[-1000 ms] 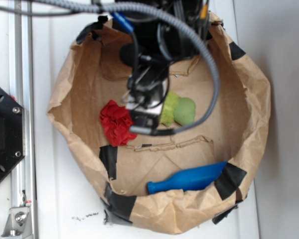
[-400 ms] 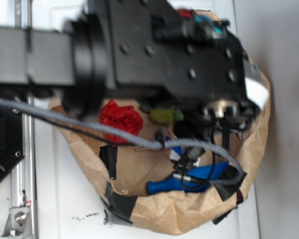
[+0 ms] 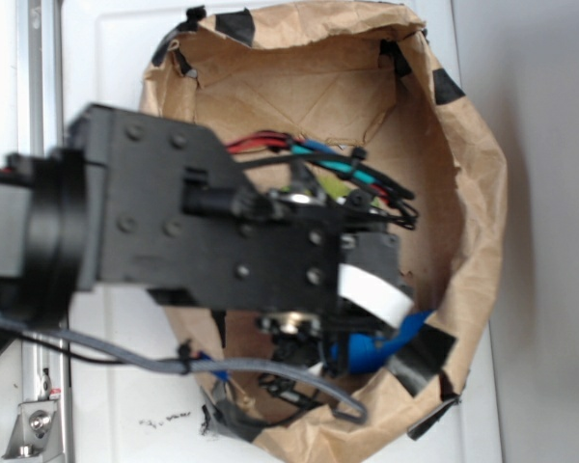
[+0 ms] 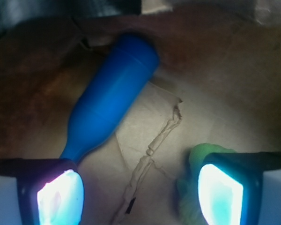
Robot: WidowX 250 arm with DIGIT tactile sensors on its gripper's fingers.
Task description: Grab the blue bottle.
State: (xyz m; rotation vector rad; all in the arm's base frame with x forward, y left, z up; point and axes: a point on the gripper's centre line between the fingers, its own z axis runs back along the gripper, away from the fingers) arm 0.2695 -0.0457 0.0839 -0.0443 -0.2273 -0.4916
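The blue bottle (image 4: 110,93) lies on its side on the floor of a brown paper bag (image 3: 473,193), its neck running down behind my left finger (image 4: 56,197). My gripper (image 4: 140,194) is open and empty, its two pads wide apart with bare paper between them. The bottle's body lies ahead and to the left of the gap. In the exterior view only a blue patch of the bottle (image 3: 372,347) shows under the arm, near the bag's front right wall. The gripper itself is hidden there by the arm.
A green object (image 4: 196,161) sits by my right finger (image 4: 220,194). The bag's paper walls rise all round, with black tape patches (image 3: 420,357). The black arm body (image 3: 193,231) covers much of the bag's inside. A metal rail (image 3: 34,58) runs at left.
The arm has swung from the middle of the bag toward its front right, over the blue bottle. It now hides the red flower and most of the bottle in the exterior view.
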